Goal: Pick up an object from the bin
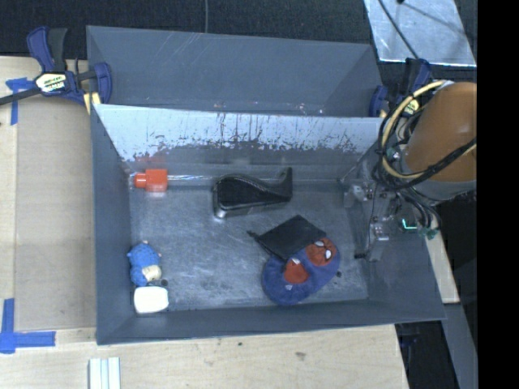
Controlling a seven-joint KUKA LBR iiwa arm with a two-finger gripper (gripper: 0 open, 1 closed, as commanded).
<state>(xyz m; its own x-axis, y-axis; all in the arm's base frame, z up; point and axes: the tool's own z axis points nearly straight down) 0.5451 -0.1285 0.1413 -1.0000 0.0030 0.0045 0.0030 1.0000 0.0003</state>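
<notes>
end effector (371,245) at bin (243,71) right wall | open or closed: cannot tell | nearest: blue plush (280,290) with red patches

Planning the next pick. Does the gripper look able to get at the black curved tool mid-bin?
Probably yes: the black curved tool lies alone, nothing on or against it, and the gripper hangs to its right with open space between.

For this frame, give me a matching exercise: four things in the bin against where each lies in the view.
Things:
1. orange-capped piece
2. glossy black curved object
3. white block
4. blue cloth toy with red patches

Places:
A. lower left corner
B. lower right, nearest the end effector
C. upper left
D. centre, toward the back

Pairs: 1-C, 2-D, 3-A, 4-B.
</notes>
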